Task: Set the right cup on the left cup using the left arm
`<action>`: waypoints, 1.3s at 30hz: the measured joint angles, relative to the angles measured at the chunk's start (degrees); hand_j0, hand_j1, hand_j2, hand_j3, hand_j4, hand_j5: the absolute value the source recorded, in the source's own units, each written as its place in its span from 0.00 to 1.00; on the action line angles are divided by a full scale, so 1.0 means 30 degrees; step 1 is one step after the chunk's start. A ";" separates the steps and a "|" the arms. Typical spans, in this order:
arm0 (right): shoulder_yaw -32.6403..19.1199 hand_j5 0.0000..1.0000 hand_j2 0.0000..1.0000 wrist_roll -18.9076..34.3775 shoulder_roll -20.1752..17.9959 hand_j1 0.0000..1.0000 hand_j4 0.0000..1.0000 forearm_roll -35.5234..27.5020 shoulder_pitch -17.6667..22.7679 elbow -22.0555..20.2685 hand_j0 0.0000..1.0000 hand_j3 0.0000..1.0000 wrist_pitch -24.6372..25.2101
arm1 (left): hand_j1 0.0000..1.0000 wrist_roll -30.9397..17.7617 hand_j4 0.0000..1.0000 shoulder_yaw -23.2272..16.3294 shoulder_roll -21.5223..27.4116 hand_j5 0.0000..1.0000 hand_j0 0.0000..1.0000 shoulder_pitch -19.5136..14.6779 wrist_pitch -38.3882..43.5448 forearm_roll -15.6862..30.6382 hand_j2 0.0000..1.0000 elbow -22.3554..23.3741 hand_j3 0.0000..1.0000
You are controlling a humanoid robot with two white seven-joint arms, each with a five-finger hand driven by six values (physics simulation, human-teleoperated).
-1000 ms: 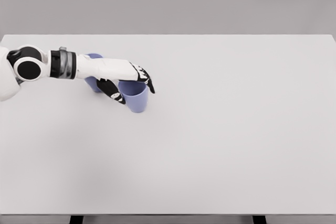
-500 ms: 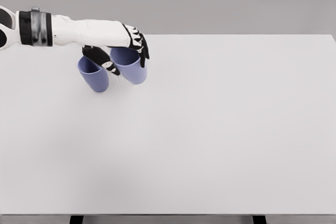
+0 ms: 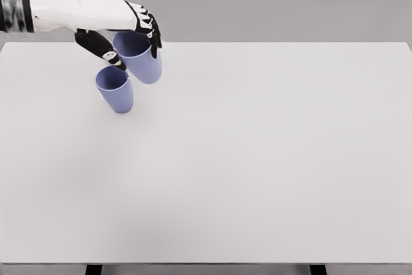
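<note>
In the upper left of the frame, the robot's white left arm reaches in from the left edge, and its black-and-white left hand [image 3: 122, 33] is curled around the rim of a lavender-blue plastic cup [image 3: 140, 57], gripping it. The held cup hangs lifted off the white table [image 3: 270, 159], mouth up. Just below and to its left, a second lavender-blue cup [image 3: 116, 89] stands upright on the table, close beside the held one.

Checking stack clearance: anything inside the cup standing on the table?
The standing cup shows an open rim with only purple inner wall visible; its bottom is hidden. The left hand holds the other cup above and right of it.
</note>
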 measured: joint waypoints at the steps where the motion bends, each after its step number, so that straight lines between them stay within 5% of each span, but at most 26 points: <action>1: 0.0000 1.00 1.00 0.0000 0.0000 1.00 1.00 0.0000 0.0000 0.0000 1.00 1.00 0.0001 | 0.53 0.0000 0.53 -0.0078 0.0012 0.53 0.53 -0.0030 -0.0001 -0.0006 0.53 0.0208 0.53; 7: 0.0000 1.00 1.00 0.0000 0.0000 1.00 1.00 0.0000 0.0000 0.0000 1.00 1.00 0.0003 | 0.53 -0.0062 0.53 -0.0626 -0.0008 0.53 0.53 -0.0791 0.0005 -0.0089 0.53 0.1367 0.53; 23: 0.0000 1.00 1.00 0.0000 0.0000 1.00 1.00 0.0000 0.0000 0.0000 1.00 1.00 0.0003 | 0.54 -0.0798 0.54 -0.1565 -0.0340 0.54 0.54 -0.0616 -0.0011 -0.0164 0.54 0.4928 0.54; 39: 0.0000 1.00 1.00 0.0000 0.0000 1.00 1.00 0.0000 0.0000 0.0000 1.00 1.00 0.0003 | 0.54 -0.0879 0.54 -0.1839 -0.0520 0.54 0.54 -0.0733 -0.0003 0.0060 0.54 0.4268 0.54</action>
